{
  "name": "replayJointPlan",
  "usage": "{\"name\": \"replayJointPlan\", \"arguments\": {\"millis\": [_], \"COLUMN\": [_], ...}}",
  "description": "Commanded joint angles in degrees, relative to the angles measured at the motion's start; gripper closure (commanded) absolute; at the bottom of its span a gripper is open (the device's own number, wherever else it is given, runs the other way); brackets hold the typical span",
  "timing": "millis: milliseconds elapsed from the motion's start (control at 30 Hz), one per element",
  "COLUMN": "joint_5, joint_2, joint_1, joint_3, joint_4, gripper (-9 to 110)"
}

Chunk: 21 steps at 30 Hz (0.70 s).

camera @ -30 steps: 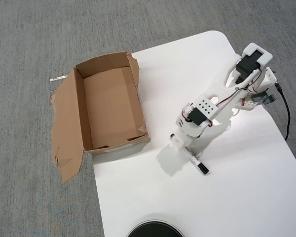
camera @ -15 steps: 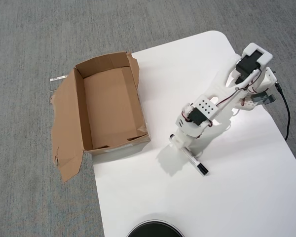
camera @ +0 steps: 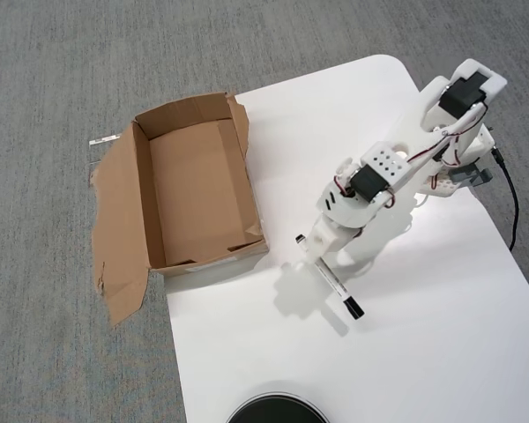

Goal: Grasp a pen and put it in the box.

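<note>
The gripper [camera: 317, 254] hides the pen's [camera: 338, 290] middle; fingertips unseen.

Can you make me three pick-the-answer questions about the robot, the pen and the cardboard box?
1. Where is the pen?
A. inside the box
B. at the gripper, right of the box
C. on the carpet

2. What colour is the pen's cap?
A. red
B. black
C. green

3. What is in the cardboard box?
A. nothing
B. a pen
C. a cup

Answers:
1 B: the overhead view shows the pen at the gripper, over the white table.
2 B: the tip pointing away from the arm is black.
3 A: only bare brown cardboard shows inside.
</note>
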Motion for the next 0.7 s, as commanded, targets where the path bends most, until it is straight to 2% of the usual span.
{"name": "replayJointPlan", "arguments": {"millis": [0,367,667], "joint_5": [0.40,0.48,0.40], "joint_2": [7.29,18.11,18.72], "joint_1": [0.22,2.15,10.50], "joint_3": [-0.83,-1.19,-12.88], "joint_4": [-0.26,-0.26,0.26], "gripper": [101,101,101]}}
